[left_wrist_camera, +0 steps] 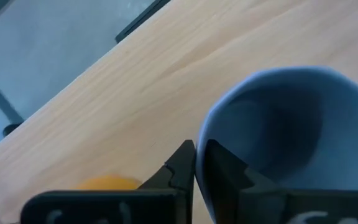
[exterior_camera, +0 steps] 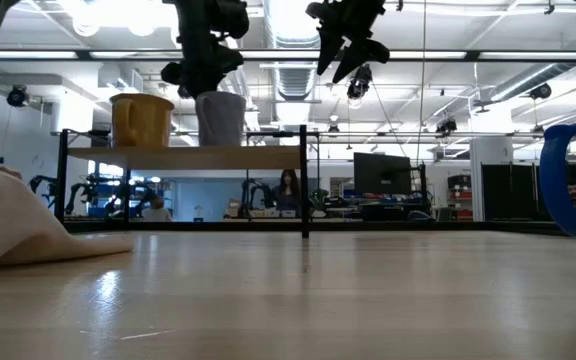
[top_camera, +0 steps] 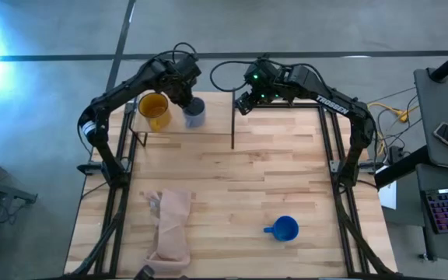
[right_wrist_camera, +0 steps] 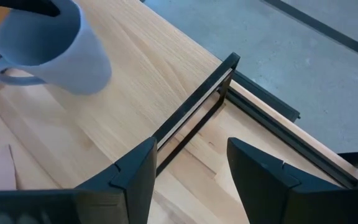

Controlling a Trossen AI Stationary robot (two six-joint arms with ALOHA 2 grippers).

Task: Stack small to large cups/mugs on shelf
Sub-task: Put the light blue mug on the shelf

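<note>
The shelf (exterior_camera: 258, 157) stands at the table's far left. The yellow-orange mug (top_camera: 154, 110) stands on it by its base, and also shows in the low view (exterior_camera: 140, 120). My left gripper (top_camera: 187, 95) is shut on the pale grey-blue mug (top_camera: 195, 113) just right of the yellow one, over the shelf board (left_wrist_camera: 135, 81). My right gripper (top_camera: 243, 103) hangs open and empty above the shelf's right end post (right_wrist_camera: 197, 106). The bright blue mug (top_camera: 284, 228) stands on the table near the front right. My left gripper holds the grey-blue mug by its rim wall (left_wrist_camera: 199, 152), one finger inside the mug and one outside. The fingers come from above, pointing down. The mug hangs mouth up below them (exterior_camera: 221, 118), at the level of the shelf board; I cannot tell whether its base touches the board.
A tan cloth (top_camera: 169, 225) lies crumpled at the table's front left. The shelf's thin black posts (exterior_camera: 305, 180) stand at its ends. Bare tabletop (top_camera: 271, 163) lies between the shelf and the blue mug.
</note>
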